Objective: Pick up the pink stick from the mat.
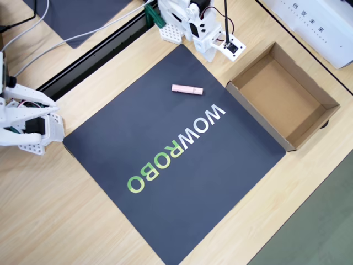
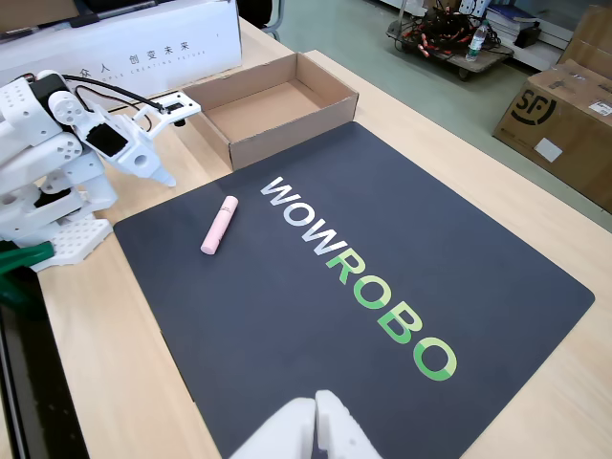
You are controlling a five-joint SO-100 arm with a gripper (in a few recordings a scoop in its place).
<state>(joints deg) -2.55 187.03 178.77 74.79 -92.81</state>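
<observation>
1. The white arm sits folded at the mat's [image 2: 402, 239] edge, its gripper [image 2: 161, 172] pointing down near the corner.
2. Its fingers are not parted.
3. The pink stick [image 2: 219, 225] lies flat on the mat beside the "W", apart from the gripper.
4. A cardboard box [image 2: 287, 120] stands by the mat.

Mat [image 1: 165, 182] w/ "WOWROBO" lettering lies diagonal on a light wood table [image 1: 60, 221] and serves as ref. Pink stick [image 1: 187, 89] lies flat on the mat, near its upper corner, just above the white "WOW" end of the lettering, nothing touching it. White arm's gripper [image 1: 208, 52] sits right at the mat's top corner, folded back, well apart from the stick; jaws closed. Open cardboard box [image 1: 282, 94] w/ nothing inside sits against the mat's upper-right edge. Plain dark mat [image 1: 83, 16] lies beyond the upper-left edge, past a black rail [image 1: 94, 58].
</observation>
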